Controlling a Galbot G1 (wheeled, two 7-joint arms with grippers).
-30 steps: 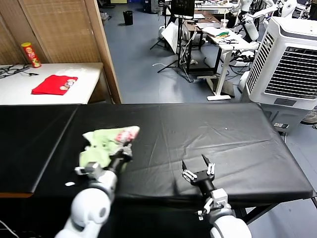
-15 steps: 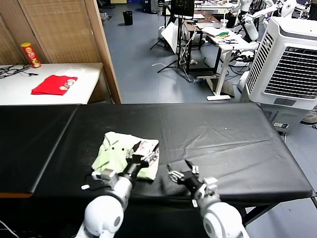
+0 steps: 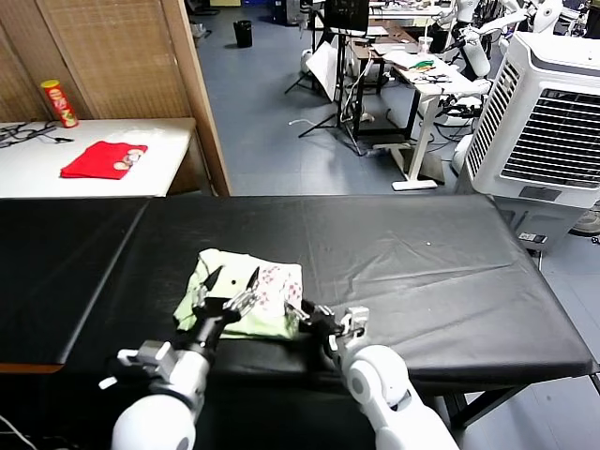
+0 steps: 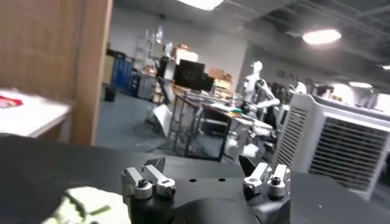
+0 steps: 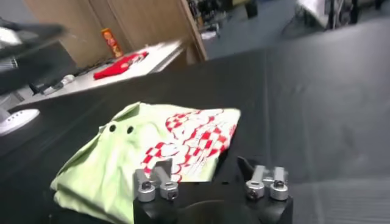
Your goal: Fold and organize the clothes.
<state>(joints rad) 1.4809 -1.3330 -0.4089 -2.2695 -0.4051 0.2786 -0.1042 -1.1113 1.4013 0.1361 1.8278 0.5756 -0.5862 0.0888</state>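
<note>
T-shirt (image 3: pixel 242 292), pale green with a red-and-white checked print and two dark dots, lay folded into a compact bundle on the black table (image 3: pixel 441 272), toward its near edge and left of centre. The left gripper (image 3: pixel 228 290) hung over the bundle's near-left part with its fingers spread wide and nothing between them, apparently released so the cloth could settle flat. The right gripper (image 3: pixel 302 311) sat low at the bundle's near-right corner, just beside the printed panel; I could not tell whether its fingers were pinching the hem or merely partly closed beside it. That placement suggested it was after an edge for another fold or a tidying tug. Far left, on a separate white table (image 3: pixel 169 150), lay a red folded garment (image 3: pixel 103 159) and a red canister (image 3: pixel 58 102), well apart.
</note>
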